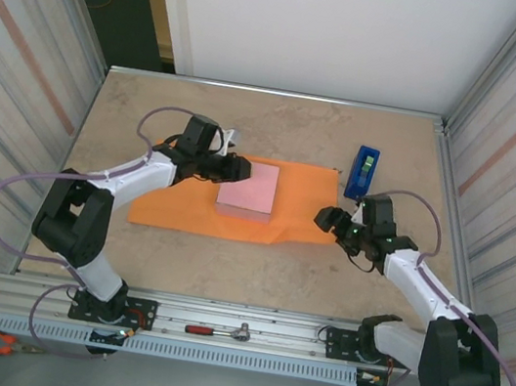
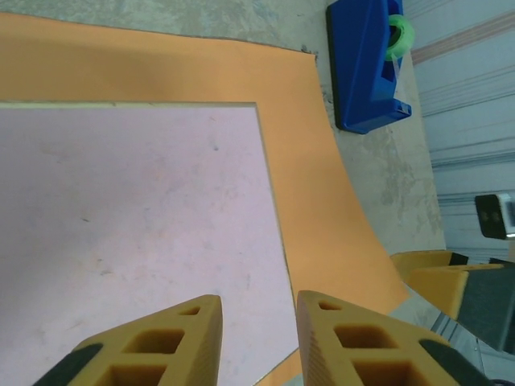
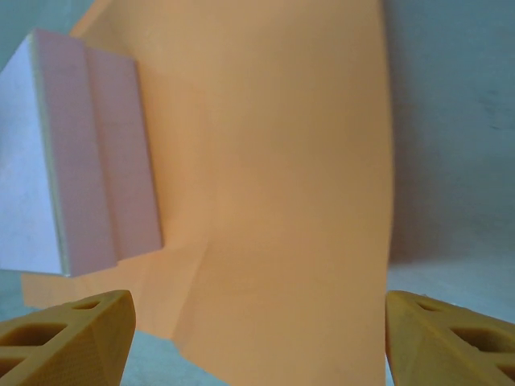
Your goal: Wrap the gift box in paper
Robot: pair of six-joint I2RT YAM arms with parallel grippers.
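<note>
So the paper is lying flat on the table except for its near right corner, which is bent up, a big orange sheet spread left to right, and the gift box sits on top of it, about midway along its width and closer to the paper's far edge than its near one. Nothing is folded up around the box yet; its pink top and sides are bare. The left gripper is right at the box's left far side. From its wrist camera the two yellow fingers sit just a narrow gap apart over the edge of the box top, with nothing pinched between them. Can't tell whether they actually touch the cardboard. The right gripper is over by the right end of the paper, and its wrist view shows the fingers spread wide, one off to each side, with the orange sheet lying below them and not gripped. The box is well off to its left. A blue tape dispenser stands on the bare table just past the paper's far right corner. Down on the near rail there's a red-handled tool, and orange-handled pliers at the near left.
</note>
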